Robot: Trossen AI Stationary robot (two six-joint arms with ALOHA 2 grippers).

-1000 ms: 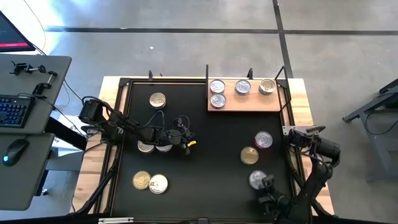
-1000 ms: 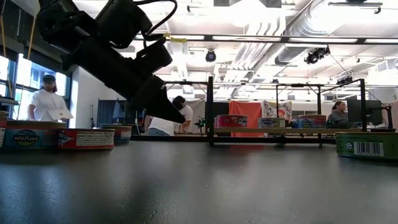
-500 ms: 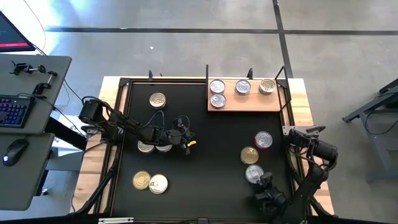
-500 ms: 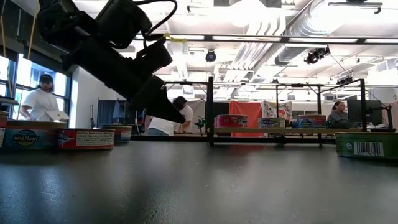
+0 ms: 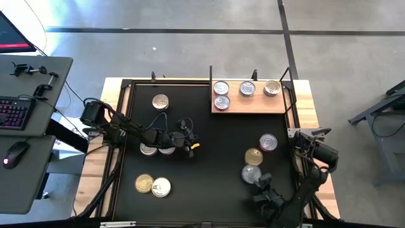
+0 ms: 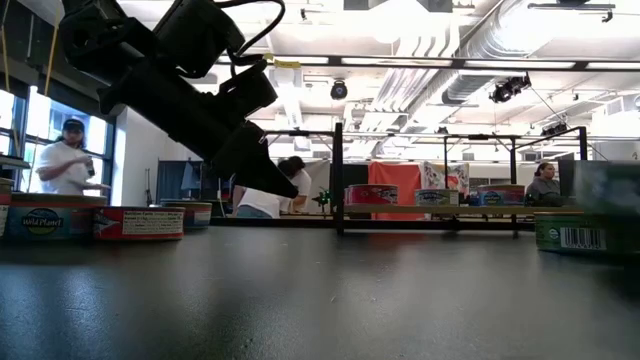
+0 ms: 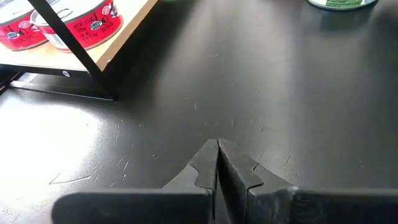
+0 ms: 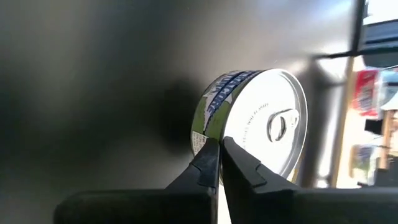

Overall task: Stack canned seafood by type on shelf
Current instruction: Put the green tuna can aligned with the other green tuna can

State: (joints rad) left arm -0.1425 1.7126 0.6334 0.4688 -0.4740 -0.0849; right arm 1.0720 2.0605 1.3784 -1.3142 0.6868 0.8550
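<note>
The right gripper [image 5: 258, 182] sits near the mat's [image 5: 209, 190] front right corner, fingers pinching the rim of a silver-lidded can [image 8: 261, 124], holding it up off the mat; that can has a green and blue label whose words are too blurred to read. A gold can [image 5: 254, 158] lies just beyond it and a red-sided can [image 5: 267, 142] further on, with the shelf [image 5: 253, 101] and its four cans well beyond at the far edge. Open mat stretches to this gripper's left. The left gripper [image 7: 217, 163], closed and empty, rests mid-mat with bare mat ahead. In the low view a side can [image 6: 40, 222] reads "Wild Planet".
</note>
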